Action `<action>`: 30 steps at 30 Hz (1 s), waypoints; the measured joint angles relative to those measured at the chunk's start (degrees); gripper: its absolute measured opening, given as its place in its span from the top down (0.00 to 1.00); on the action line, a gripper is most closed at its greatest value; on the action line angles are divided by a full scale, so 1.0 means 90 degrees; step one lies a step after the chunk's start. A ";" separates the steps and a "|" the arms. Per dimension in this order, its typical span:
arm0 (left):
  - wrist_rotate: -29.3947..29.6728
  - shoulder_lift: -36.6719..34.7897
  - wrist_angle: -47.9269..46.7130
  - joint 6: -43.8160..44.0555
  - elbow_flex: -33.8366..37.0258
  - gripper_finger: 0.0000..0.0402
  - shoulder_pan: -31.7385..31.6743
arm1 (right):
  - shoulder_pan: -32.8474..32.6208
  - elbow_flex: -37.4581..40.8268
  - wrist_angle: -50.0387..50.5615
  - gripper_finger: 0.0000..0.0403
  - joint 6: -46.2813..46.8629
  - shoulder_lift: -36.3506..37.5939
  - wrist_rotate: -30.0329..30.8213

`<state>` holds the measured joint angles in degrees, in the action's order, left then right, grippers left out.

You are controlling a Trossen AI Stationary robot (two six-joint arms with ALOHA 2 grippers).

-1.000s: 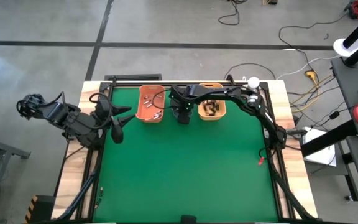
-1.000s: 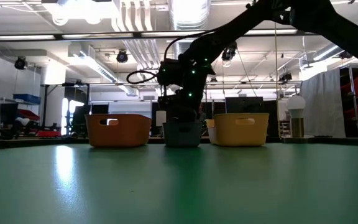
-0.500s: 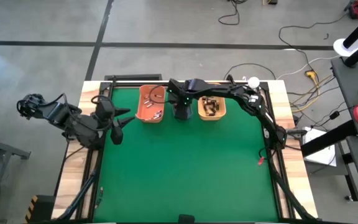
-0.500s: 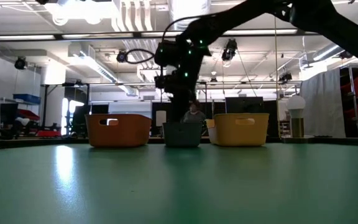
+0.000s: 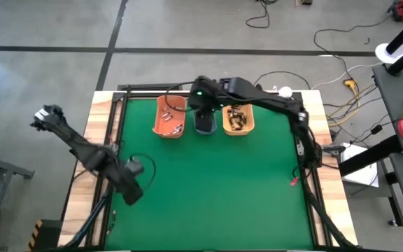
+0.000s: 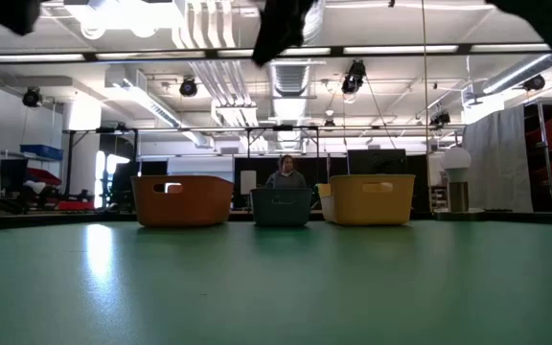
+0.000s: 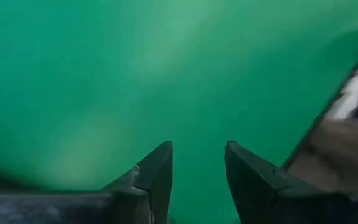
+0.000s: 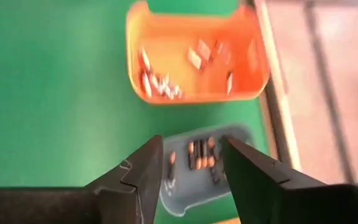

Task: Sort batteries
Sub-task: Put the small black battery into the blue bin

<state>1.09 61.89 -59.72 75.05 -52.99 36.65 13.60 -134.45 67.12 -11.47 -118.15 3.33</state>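
Three bins stand in a row at the table's far edge: an orange bin [image 5: 170, 117], a small blue-grey bin [image 5: 205, 124] and a yellow-orange bin [image 5: 238, 120]. Small batteries lie inside the orange bin [image 8: 160, 81], the blue-grey bin [image 8: 197, 154] and the yellow-orange bin [image 5: 235, 119]. My right gripper [image 8: 191, 140] hangs open high above the blue-grey bin [image 8: 194, 168], its fingers pointing down, with nothing between them. My left gripper [image 7: 197, 146] is open over bare green mat near the table's left edge [image 5: 130, 190].
The green mat [image 5: 215, 189] spreads from the bins to the near edge. Wooden table borders [image 5: 82, 189] and dark rails run along both sides. In the low view a person [image 6: 286, 174] shows in the room behind the blue-grey bin [image 6: 281, 206].
My right gripper has risen from the blue-grey bin until it is almost out of the top of the low view. My left arm has swung from beside the orange bin toward the table's near edge, along the left side.
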 joint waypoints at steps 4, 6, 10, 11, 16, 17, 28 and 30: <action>-0.0828 0.0592 0.0002 0.1323 0.0034 0.70 0.0543 | -0.0405 -0.0005 -0.0228 0.63 0.0061 0.0610 0.0419; -0.1313 0.0851 0.0080 0.1912 0.0034 0.70 0.0722 | -0.0604 -0.0005 -0.0322 0.64 0.0190 0.0853 0.0509; -0.1519 0.1322 0.0594 0.2544 0.0034 0.69 0.1047 | -0.0984 -0.0005 -0.0343 0.66 0.0488 0.1223 0.0536; -0.1547 0.1452 0.0712 0.2636 0.0034 0.68 0.1091 | -0.1084 -0.0005 -0.0323 0.66 0.0520 0.1289 0.0538; -0.2509 0.2137 0.0764 0.2626 0.0141 0.64 0.1158 | -0.1661 -0.0002 -0.0289 0.67 0.0639 0.1365 0.0747; -0.2728 0.2265 0.0821 0.2562 0.0195 0.63 0.1161 | -0.1776 -0.0002 -0.0288 0.67 0.0658 0.1364 0.0803; -0.3751 0.3258 0.1061 0.1603 0.0390 0.59 0.1163 | -0.2692 0.0286 -0.0104 0.66 0.0797 0.1333 0.1720; -0.4161 0.3414 0.1335 0.1572 0.0442 0.59 0.1163 | -0.2754 0.0395 -0.0107 0.66 0.0868 0.1333 0.1802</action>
<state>-36.36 92.61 -47.71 89.20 -49.02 47.11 -11.19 -130.90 66.15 -3.66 -106.15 19.55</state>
